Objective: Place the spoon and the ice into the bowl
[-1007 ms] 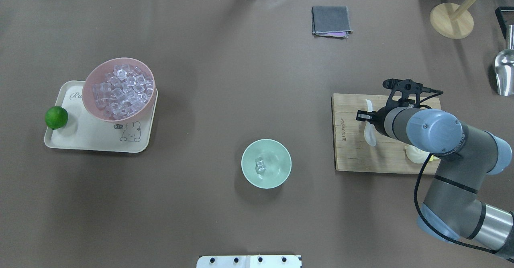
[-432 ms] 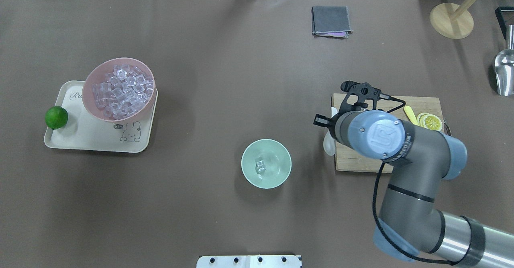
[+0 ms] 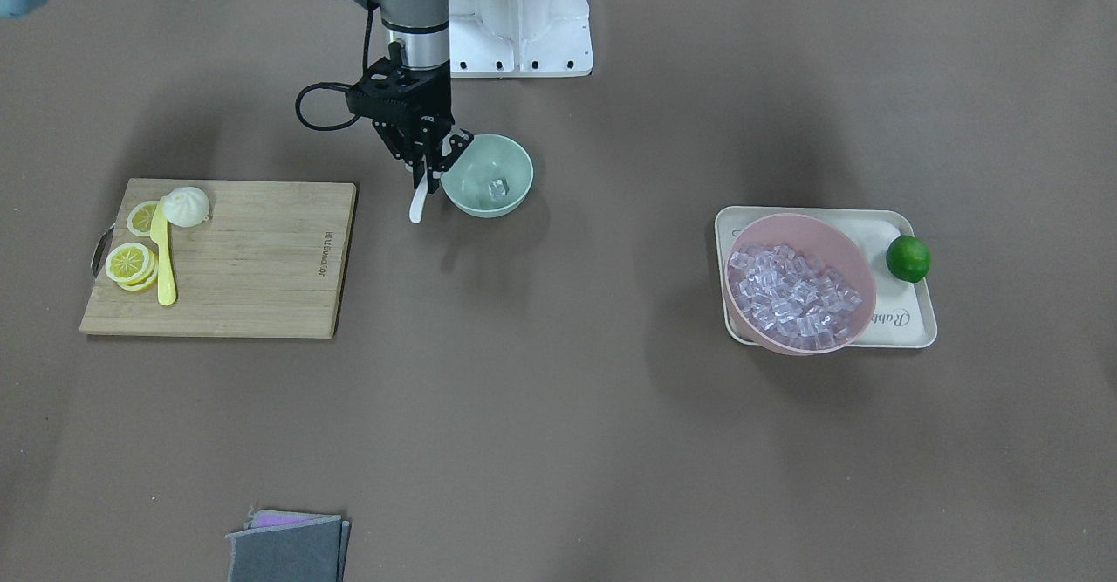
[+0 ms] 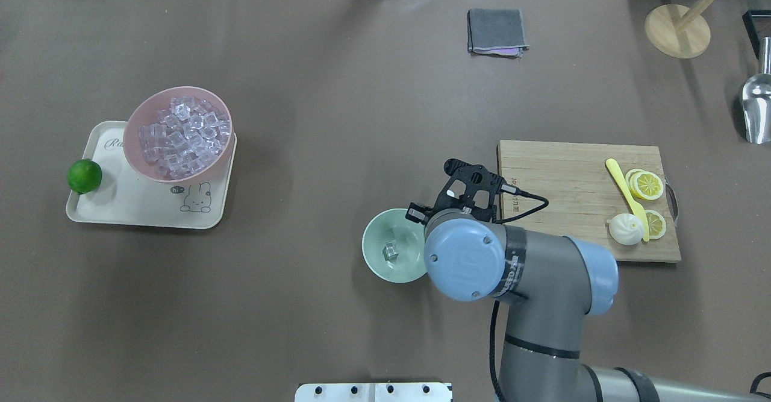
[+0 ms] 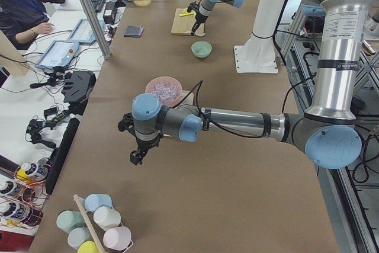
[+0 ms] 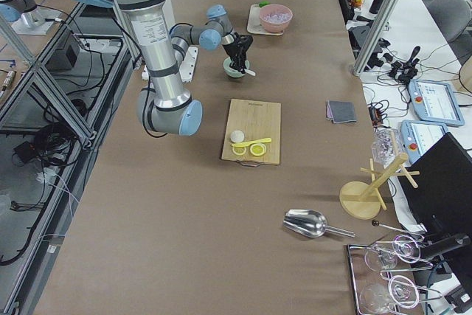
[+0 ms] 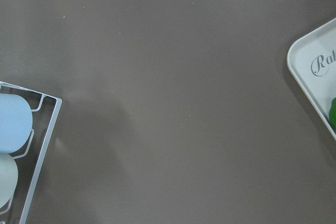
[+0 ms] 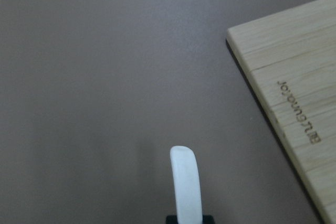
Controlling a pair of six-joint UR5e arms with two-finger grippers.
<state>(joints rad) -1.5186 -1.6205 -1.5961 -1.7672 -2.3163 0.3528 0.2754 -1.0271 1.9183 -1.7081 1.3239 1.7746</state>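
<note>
My right gripper (image 3: pixel 425 179) is shut on the white spoon (image 3: pixel 418 207) and holds it by the handle, roughly level. It is just beside the mint-green bowl (image 3: pixel 515 172), on the cutting-board side. One clear ice cube (image 3: pixel 497 188) lies in that bowl. In the overhead view my right wrist (image 4: pixel 464 257) covers the bowl's (image 4: pixel 374 239) right edge and hides the spoon; the ice cube (image 4: pixel 390 249) shows. The right wrist view shows the spoon's handle (image 8: pixel 186 184). My left gripper (image 5: pixel 137 157) shows only in the exterior left view; I cannot tell whether it is open or closed.
A pink bowl (image 4: pixel 179 134) full of ice cubes stands on a cream tray (image 4: pixel 108 206) with a lime (image 4: pixel 84 176). The wooden cutting board (image 4: pixel 560 209) holds a yellow knife (image 4: pixel 626 194), lemon slices and a white bun. A grey cloth (image 4: pixel 497 31) lies at the far side.
My right arm has carried the spoon left, off the cutting board to the right side of the mint-green bowl. The board's knife, lemon slices and bun are now uncovered.
</note>
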